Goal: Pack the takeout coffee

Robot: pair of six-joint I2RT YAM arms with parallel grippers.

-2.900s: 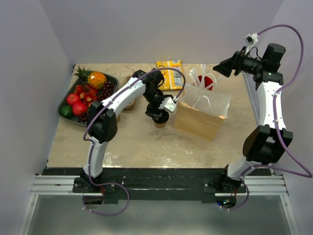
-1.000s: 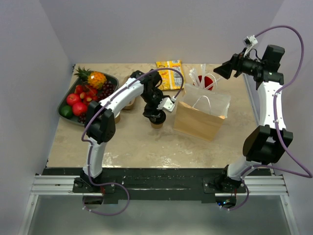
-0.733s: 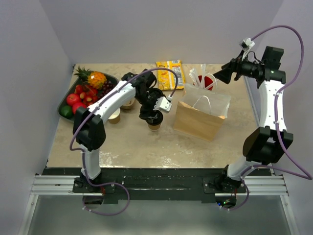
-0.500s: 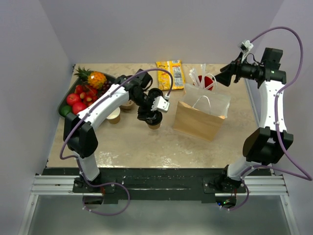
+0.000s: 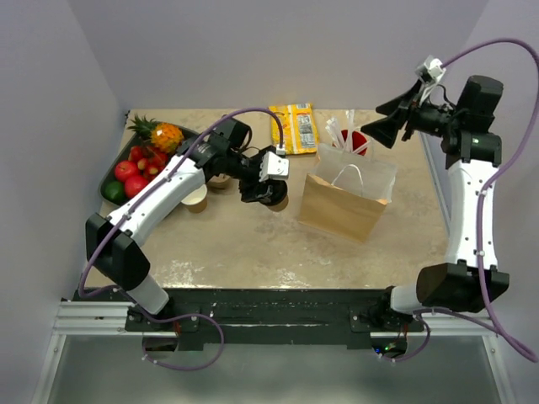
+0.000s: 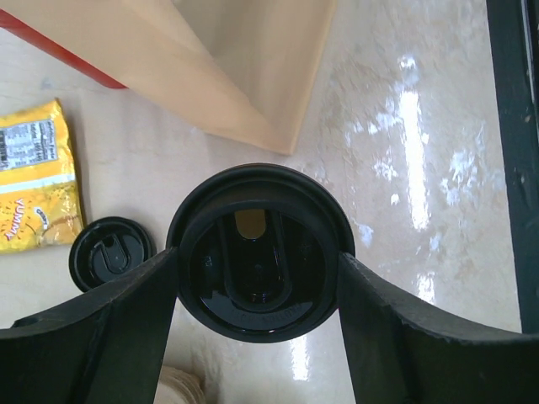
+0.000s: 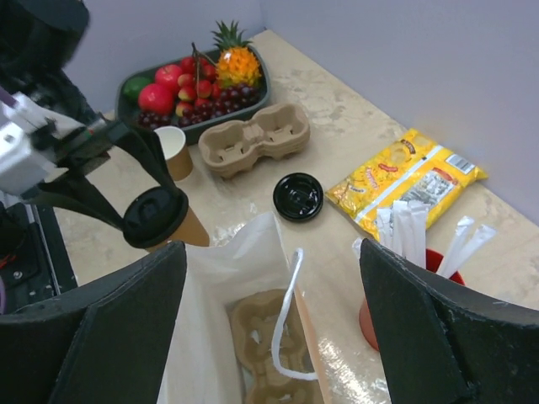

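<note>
Top view first: compared with a second ago, the left arm has swung its elbow way out, so the left gripper [image 5: 268, 187] now reaches in sideways. It's clamped around the takeout coffee [image 5: 274, 200], which sits just left of the paper bag [image 5: 345, 206], a touch nearer the bag's back end than before. The right gripper [image 5: 383, 122] has pulled up and back, hovering over the bag's far side with nothing in it.

Left wrist cam: the black lid fills the gap between the two fingers, one finger pressed on each side of it, so that's a proper grip on a wide cup. The bag's corner is just beyond it, and the loose lid [image 6: 111, 252] lies on the side away from the bag.

Right wrist cam: its own jaws are spread wide and empty, looking across the table over the bag's open mouth, where a cardboard carrier [image 7: 265, 345] lies at the bottom. The coffee is tilted, right at the bag's left rim but still outside.

So it looks like the pickup's done and the carry has started. Tilt is probably the worry.
</note>
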